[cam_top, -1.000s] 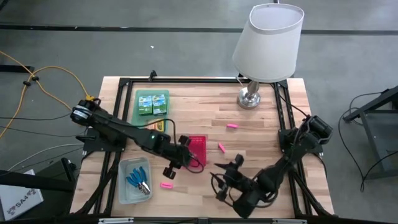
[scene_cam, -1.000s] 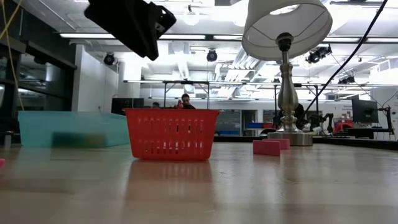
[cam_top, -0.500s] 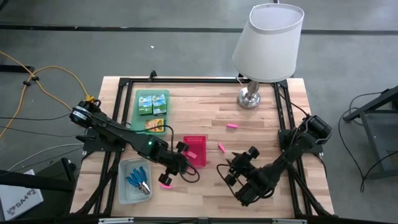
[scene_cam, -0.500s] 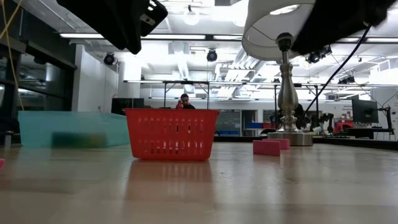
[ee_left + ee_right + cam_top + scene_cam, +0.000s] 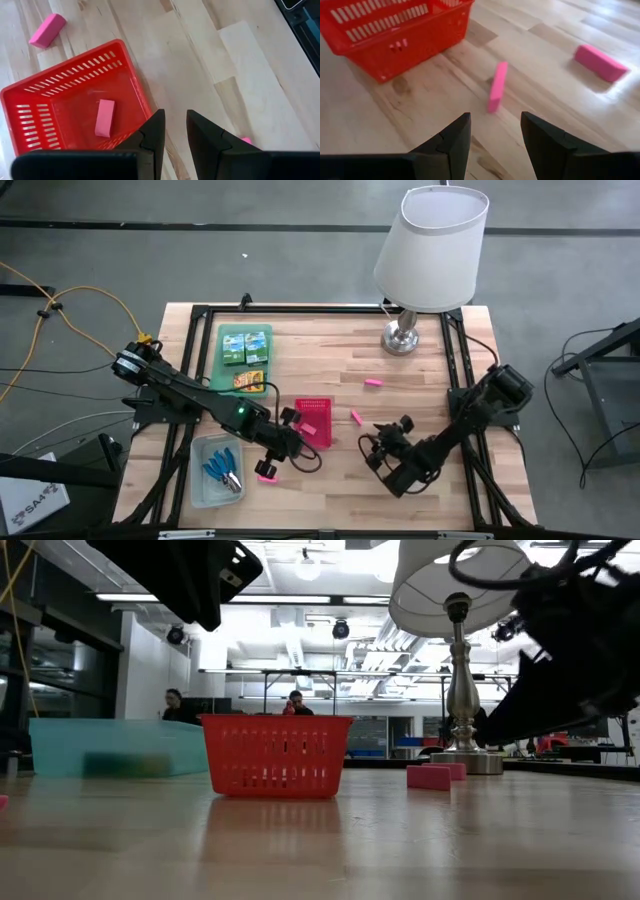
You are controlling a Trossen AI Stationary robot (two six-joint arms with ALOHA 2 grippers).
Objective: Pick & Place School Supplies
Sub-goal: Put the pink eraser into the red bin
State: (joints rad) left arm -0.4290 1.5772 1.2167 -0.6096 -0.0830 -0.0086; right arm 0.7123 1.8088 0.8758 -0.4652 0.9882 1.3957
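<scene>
While left pincer (image 5: 172,131) hangs nearly pressed together, empty, by basket (image 5: 30,95) holding one eraser (image 5: 104,117), right pincer (image 5: 492,137) hangs spread before another eraser (image 5: 496,86) on surface (image 5: 420,380).

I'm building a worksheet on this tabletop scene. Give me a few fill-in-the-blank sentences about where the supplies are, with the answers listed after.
1. One pink eraser block lies inside the ____ mesh basket.
2. The blue-handled tools lie in the clear ____.
3. The green-and-yellow boxes sit on the flat green ____.
4. The right gripper has its fingers ____, pointing at a pink block on the table.

Missing words: red; bin; tray; open
</scene>
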